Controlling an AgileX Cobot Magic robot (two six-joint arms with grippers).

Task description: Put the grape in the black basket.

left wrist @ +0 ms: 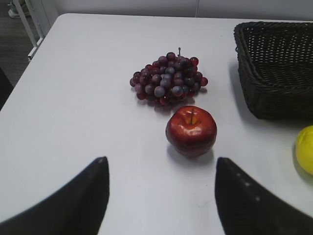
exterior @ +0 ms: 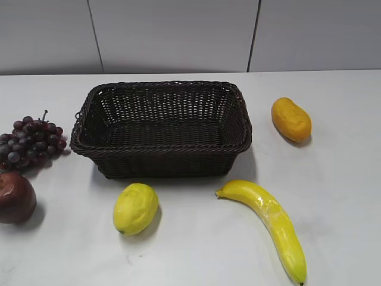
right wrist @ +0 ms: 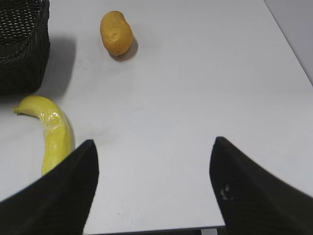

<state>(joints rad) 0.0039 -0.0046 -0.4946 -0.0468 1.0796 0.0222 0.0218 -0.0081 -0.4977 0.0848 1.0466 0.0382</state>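
Observation:
The grape [exterior: 33, 141] is a dark purple-red bunch lying on the white table at the far left, left of the black basket [exterior: 235, 128]. It also shows in the left wrist view [left wrist: 167, 79], beyond the apple, with the black basket [left wrist: 254, 78] at the right. The basket holds nothing. My left gripper [left wrist: 161, 164] is open and empty, above the table short of the apple. My right gripper [right wrist: 154, 144] is open and empty near the table's front right edge. Neither gripper shows in the exterior view.
A dark red apple [exterior: 15, 196] [left wrist: 191, 130] lies just in front of the grape. A lemon [exterior: 136, 208] [left wrist: 305, 148] and a banana [exterior: 271, 221] [right wrist: 51, 137] lie in front of the basket. An orange-yellow fruit [exterior: 291, 119] [right wrist: 116, 32] lies to its right.

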